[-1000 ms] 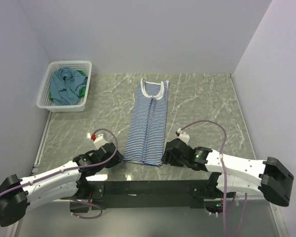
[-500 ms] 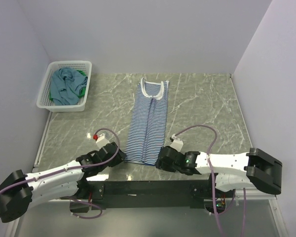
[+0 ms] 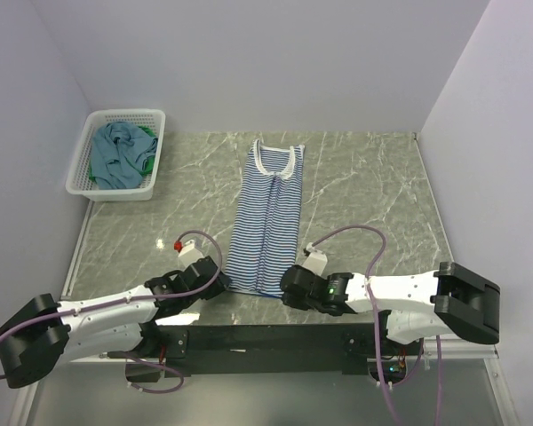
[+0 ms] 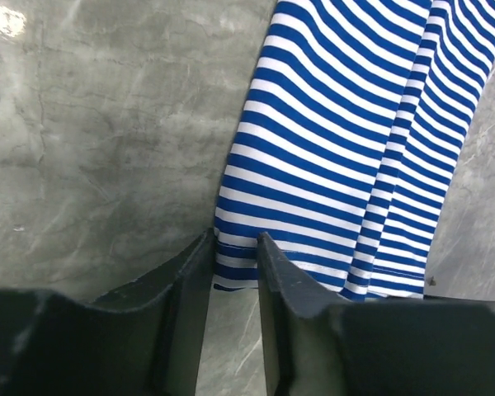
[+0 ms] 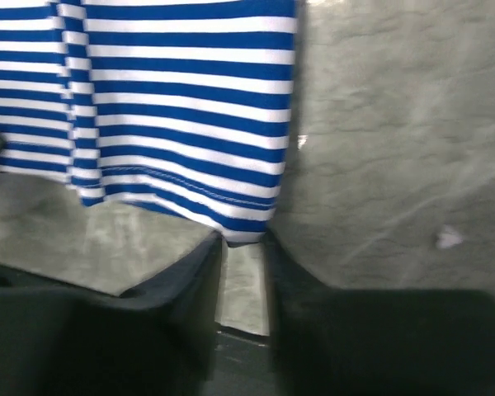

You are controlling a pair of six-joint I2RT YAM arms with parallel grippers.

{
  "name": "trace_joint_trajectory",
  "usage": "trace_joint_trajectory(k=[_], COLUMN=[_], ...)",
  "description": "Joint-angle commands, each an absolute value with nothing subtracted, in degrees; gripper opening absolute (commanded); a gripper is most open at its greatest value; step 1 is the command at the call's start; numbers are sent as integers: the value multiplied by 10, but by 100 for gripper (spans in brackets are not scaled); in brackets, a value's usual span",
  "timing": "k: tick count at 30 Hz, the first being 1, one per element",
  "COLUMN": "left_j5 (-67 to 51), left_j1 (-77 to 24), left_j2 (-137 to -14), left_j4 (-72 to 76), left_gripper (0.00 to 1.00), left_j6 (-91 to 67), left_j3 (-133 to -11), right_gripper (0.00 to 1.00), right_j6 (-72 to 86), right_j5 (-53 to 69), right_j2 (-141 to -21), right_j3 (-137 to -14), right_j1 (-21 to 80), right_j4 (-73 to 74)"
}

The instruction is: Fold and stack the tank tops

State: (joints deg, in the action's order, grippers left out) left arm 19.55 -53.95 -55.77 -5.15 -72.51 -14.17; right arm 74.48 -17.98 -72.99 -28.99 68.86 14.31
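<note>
Striped tank top lies flat mid-bench, folded lengthwise into a narrow strip, neckline at the far end, hem toward me. The teal top and green top sit bunched in the basket at far left. Left jaws are parted only a slit, straddling the left hem corner with cloth showing in the gap; no firm pinch that I can see. Right jaws are also a narrow slit, the right hem corner just at their tips, bench visible between them, holding nothing. I judge the cloth as thin, light and limp: it will sag and may unfold if lifted by one layer. I'd pinch through all layers at both hem corners and carry them together toward the neckline.
</note>
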Motion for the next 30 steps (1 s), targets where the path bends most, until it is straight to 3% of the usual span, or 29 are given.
trace_joint_trajectory(k=[1,8,13,23,30], left_j5=[190,193,196,286,360], left_j1=[-551,-567,-615,-827,-809], left_j2=[-584,-578,-556,-549,-567], left_j4=[-109,-134,-176,-342,-390], left_gripper=[32,1,1,0,0], left_j6=[-726,-727,-750,-914,-894], left_j3=[-135,-159,-178,-272,-358], right_gripper=[27,3,0,0,0], right_j6=[737,711,723,807,773], right_j5=[-220,-229,-239,-300,-351], right_j2=[-741,-743,-744,-784,-795], right_j3=[-297,-320,-342,-459,-522], right_j1=[693,696,747,889,874], right_j4=[214,247,293,497,548])
